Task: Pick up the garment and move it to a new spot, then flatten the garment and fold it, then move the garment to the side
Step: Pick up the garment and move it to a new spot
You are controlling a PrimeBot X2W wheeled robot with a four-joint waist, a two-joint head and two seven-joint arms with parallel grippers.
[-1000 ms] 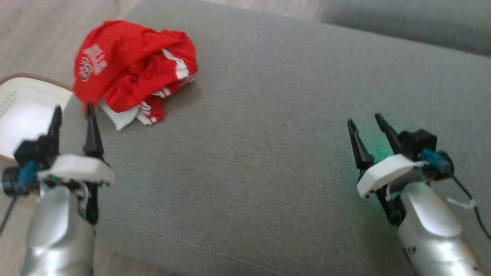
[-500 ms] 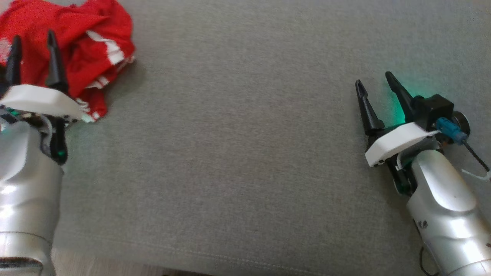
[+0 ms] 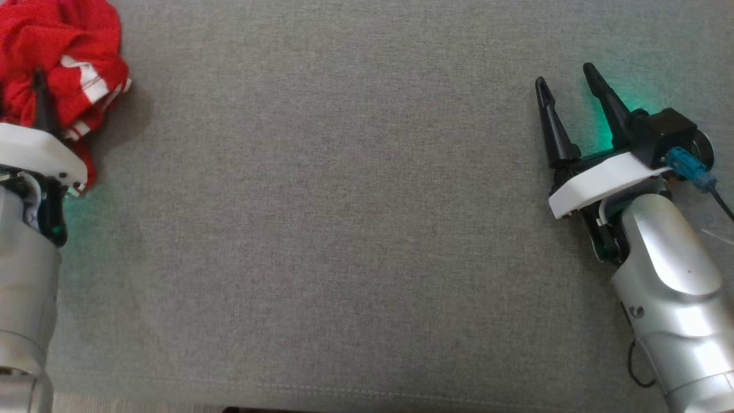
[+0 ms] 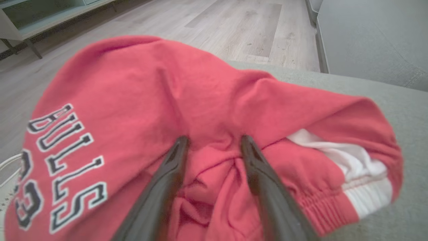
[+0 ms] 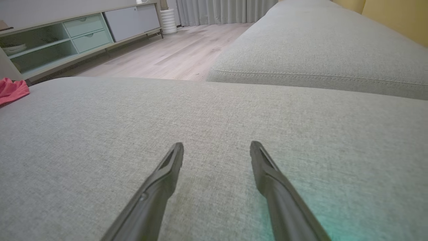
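Head cam straight down on cushion [image 3: 344, 229]; left wrist close on garment [image 4: 150, 93]; right wrist low across cushion, garment far-left.

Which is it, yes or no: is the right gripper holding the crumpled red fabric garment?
No, the right gripper stands open over the grey fabric cushion, apart from the red garment.

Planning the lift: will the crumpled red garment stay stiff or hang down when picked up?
Probably floppy: the red garment lies bunched in soft folds against the left gripper, so it should drape and unfold. Likely light, being only cloth. Its knit surface looks unlikely to slip.
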